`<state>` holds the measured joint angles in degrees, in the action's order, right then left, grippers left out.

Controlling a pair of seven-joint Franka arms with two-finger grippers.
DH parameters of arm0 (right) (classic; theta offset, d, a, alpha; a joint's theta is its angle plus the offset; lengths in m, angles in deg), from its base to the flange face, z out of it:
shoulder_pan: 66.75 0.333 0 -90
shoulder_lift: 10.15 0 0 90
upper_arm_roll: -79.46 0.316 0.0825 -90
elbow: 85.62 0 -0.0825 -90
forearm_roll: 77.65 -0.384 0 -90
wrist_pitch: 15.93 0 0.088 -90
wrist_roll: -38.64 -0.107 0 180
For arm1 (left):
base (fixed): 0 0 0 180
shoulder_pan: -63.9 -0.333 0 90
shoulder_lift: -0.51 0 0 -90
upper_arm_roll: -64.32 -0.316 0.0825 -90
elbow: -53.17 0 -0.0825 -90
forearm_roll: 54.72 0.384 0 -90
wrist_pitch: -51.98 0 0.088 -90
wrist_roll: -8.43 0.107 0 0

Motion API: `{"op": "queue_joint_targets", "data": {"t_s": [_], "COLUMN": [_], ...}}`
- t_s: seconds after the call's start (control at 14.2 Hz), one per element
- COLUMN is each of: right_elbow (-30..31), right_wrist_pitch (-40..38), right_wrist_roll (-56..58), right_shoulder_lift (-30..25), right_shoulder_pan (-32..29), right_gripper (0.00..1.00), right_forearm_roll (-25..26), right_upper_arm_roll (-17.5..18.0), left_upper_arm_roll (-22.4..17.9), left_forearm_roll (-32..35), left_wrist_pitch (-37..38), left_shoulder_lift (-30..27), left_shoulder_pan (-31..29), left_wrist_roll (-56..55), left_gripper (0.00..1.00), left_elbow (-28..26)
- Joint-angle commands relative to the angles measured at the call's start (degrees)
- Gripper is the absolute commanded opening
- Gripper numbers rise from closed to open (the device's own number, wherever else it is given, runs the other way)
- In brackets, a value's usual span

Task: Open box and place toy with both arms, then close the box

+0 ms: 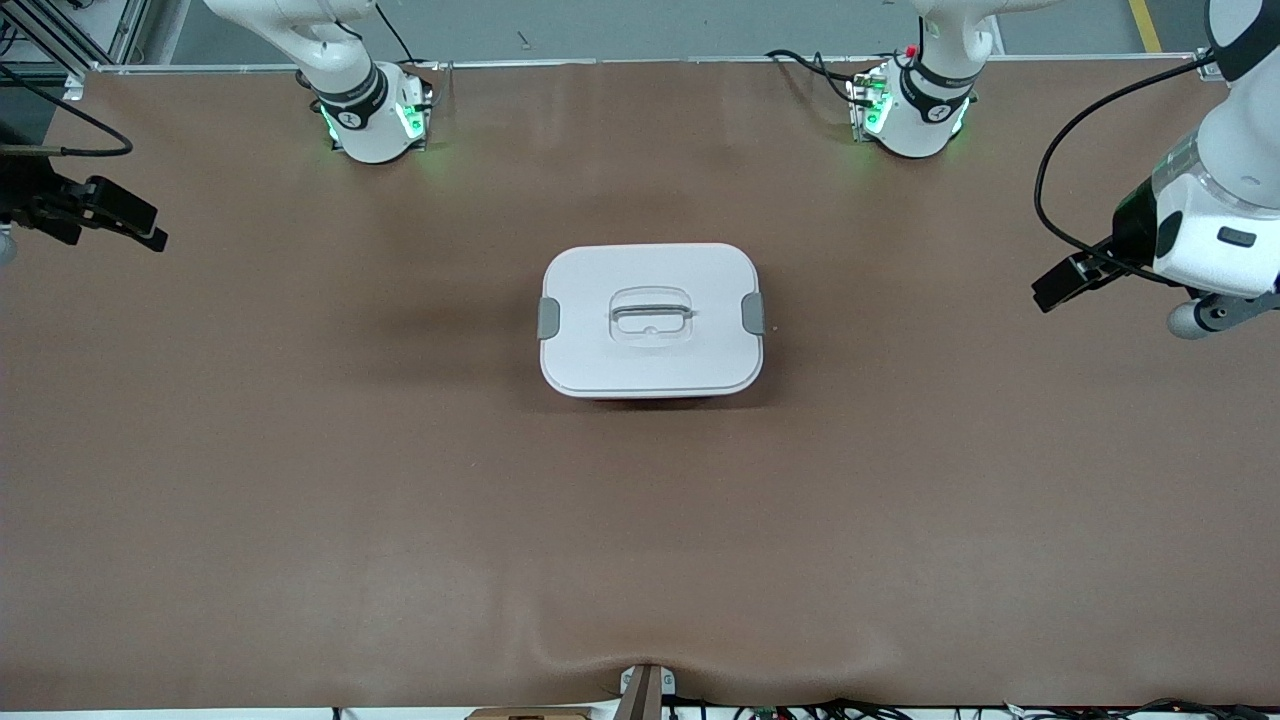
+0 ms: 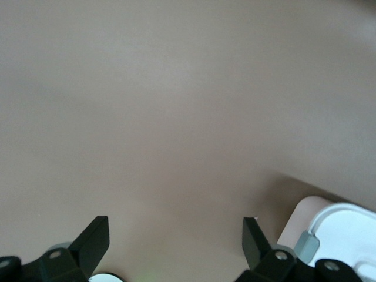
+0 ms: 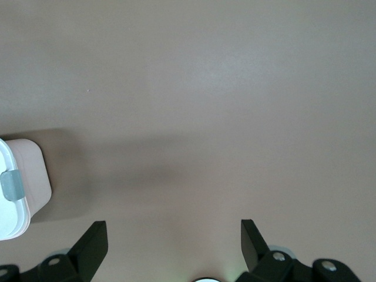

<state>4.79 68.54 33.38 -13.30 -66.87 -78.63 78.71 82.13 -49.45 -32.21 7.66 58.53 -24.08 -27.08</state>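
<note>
— Brown table (image 1: 300, 480) from the front?
— Closed box (image 1: 652, 320) at its centre; both arms wait at the ends.
— Left wrist?
— Left gripper (image 2: 176, 238) spread wide, empty, box (image 2: 335, 235) nearby.
— Right wrist?
— Right gripper (image 3: 174, 241) likewise agape above bare table, box (image 3: 20, 182) near.

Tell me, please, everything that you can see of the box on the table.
The box stands shut at the middle of the table, flat and upright. Its white lid is a rounded rectangle with a recessed handle at its middle and a grey clip at each short end. The wrist views show a pale pink wall below the lid. Nothing touches it but the table.
</note>
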Motion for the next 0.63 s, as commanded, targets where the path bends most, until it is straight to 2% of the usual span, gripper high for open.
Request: {"op": "queue_joint_targets", "data": {"t_s": [0.0,0.14,0.56], "right_elbow": [-0.76,-0.76,-1.03], "right_wrist_pitch": [-0.44,-0.62,-0.97], "right_wrist_roll": [-0.37,-0.37,-0.37], "right_shoulder_lift": [-0.19,-0.19,-0.19], "right_shoulder_pan": [-0.23,-0.32,0.21], "right_gripper": [1.00,1.00,1.00], "right_forearm_roll": [0.01,0.01,-0.08], "right_upper_arm_roll": [0.14,0.14,0.31], "left_upper_arm_roll": [-4.86,-11.63,-14.03], "left_forearm_roll": [-4.54,-7.98,-8.17], "left_wrist_pitch": [1.57,1.66,1.31], "left_shoulder_lift": [-3.36,-5.64,-8.28], "left_shoulder_pan": [1.93,5.53,6.95], "left_wrist_roll": [6.12,9.03,11.59], "left_gripper": [1.00,1.00,1.00], "left_elbow": [-1.14,-2.19,-4.56]}}
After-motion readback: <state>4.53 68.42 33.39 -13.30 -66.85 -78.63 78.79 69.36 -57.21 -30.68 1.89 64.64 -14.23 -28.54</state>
